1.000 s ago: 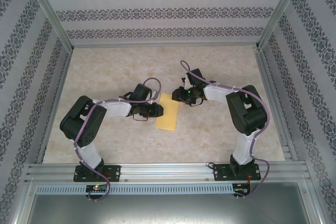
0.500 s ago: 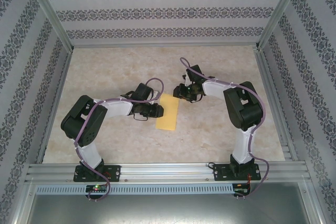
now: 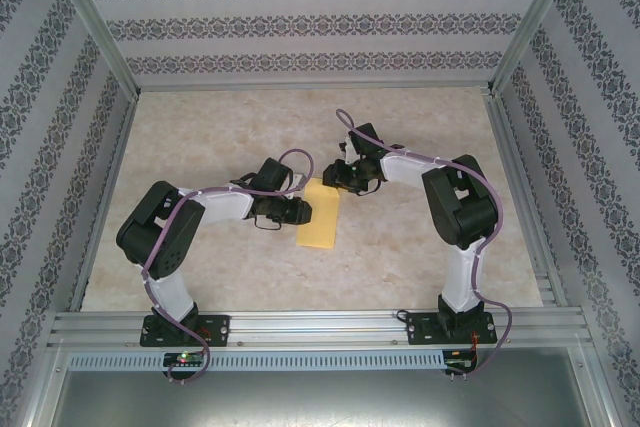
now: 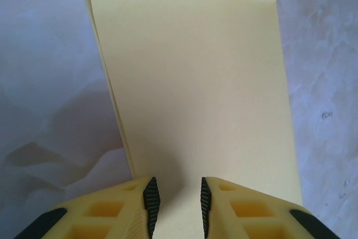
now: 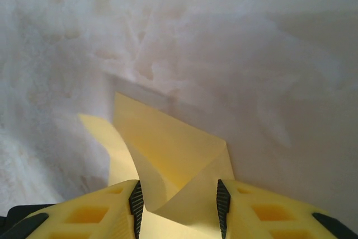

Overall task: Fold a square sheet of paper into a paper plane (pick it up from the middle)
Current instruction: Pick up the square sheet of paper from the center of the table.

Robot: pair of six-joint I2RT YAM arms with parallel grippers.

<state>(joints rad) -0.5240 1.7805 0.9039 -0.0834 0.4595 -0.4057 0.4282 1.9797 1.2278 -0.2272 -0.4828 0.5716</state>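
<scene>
Right gripper (image 3: 338,177) has slid in toward the far corner of the sheet (image 3: 320,222) since a second ago; left gripper (image 3: 303,211) has barely shifted. You have the sheet already folded to a long strip on the table (image 3: 240,137), so the step in hand looks like the first nose fold at the far corner. From the left wrist, the left gripper (image 4: 177,205) has its jaws a narrow gap apart, and the strip (image 4: 196,82) runs straight ahead from between them. Flat paper shows through the gap, so nothing is pinched; you seem to be pinning it, though contact is hard to confirm. From the right wrist, the right gripper (image 5: 177,202) has its jaws moderately apart, with a lifted, creased flap of the sheet (image 5: 173,149) rising between them and reaching both pads, and the rest lying back under the gripper. I cannot tell whether it is squeezed. Next, likely: carry that flap over to the long edge and press it down, with the left side holding the strip so it doesn't skate.
</scene>
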